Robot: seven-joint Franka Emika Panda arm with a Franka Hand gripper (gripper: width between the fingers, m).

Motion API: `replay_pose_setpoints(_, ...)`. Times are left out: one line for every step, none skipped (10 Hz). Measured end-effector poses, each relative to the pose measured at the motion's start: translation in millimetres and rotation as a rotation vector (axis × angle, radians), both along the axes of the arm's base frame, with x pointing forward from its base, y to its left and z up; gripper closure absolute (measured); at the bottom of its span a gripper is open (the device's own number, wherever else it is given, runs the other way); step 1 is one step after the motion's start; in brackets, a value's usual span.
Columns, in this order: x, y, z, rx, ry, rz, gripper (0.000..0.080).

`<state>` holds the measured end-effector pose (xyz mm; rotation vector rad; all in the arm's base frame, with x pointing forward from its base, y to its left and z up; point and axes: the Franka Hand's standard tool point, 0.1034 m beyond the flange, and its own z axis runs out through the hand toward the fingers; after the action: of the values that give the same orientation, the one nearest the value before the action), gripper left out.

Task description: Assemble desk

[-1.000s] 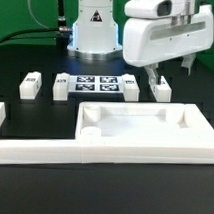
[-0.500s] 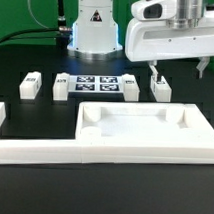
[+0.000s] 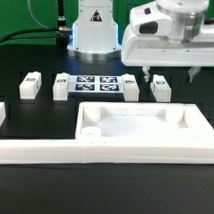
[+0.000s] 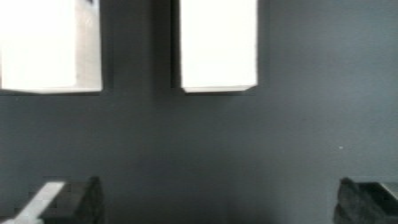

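The desk tabletop (image 3: 185, 116) lies by the border rail (image 3: 33, 150), with the spread, empty hand (image 3: 167, 73) hovering near a leg block (image 3: 161, 90).

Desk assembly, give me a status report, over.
Tool open and empty, hovering by the two leg blocks on the exterior view's right. Tabletop lies bare, all four leg blocks loose beyond it. Nothing seen in the way.

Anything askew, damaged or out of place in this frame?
Nothing stands out. The four leg blocks sit in an even row, two either side of the marker board. The tabletop lies flat, rim up, and the open claw holds nothing.
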<state>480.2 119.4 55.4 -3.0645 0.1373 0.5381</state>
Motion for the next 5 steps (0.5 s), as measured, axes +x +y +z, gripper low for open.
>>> replay_pose_setpoints(9.2,2.6,-0.3,0.022,-0.036,0.042,0.015)
replay_pose_setpoints(-2.0,0.2,0.7,0.018,0.044,0.044,0.015)
replay_pose_setpoints(-3.4,-1.3,0.3,0.016,0.133,0.05,0.015)
replay_pose_setpoints(-3.9,-1.2,-1.1,0.019,0.225,0.055,0.015)
replay_pose_setpoints(-5.8,3.9,-7.6,0.047,0.279,0.022,0.015)
